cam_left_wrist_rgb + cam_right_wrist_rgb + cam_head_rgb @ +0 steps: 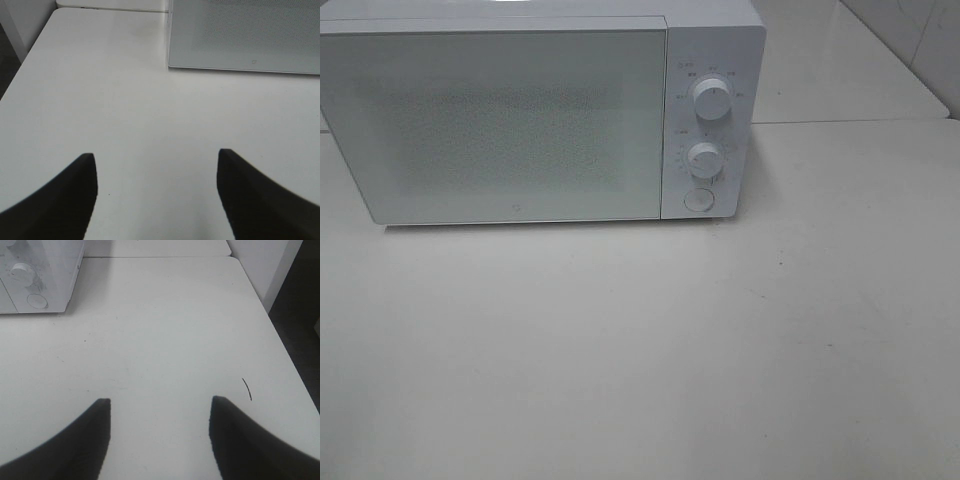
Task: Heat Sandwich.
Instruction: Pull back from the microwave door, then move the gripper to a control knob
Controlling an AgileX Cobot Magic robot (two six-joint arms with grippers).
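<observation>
**Item: sandwich.** It is not showing in any view. None is lying on the visible stretch of table (640, 350). The microwave (715, 40) is standing with its frosted door (495, 125) closed, so whether the sandwich is sitting inside cannot be told.

**Handling (judged):** It is probably behaving as a light, soft thing that crushes easily, with layers prone to sliding apart. A gentle, wide pinch across the firmer crust edges is looking safest, never through the middle.

**Left pincer** (156, 154): it is hanging over bare table in front of the door, jaws standing wide apart and carrying nothing.

**Right pincer** (159, 400): it is hanging over bare table off the control side, jaws likewise apart and carrying nothing.

**Controls:** upper knob (711, 98), lower knob (704, 157) and round button (698, 199).
</observation>
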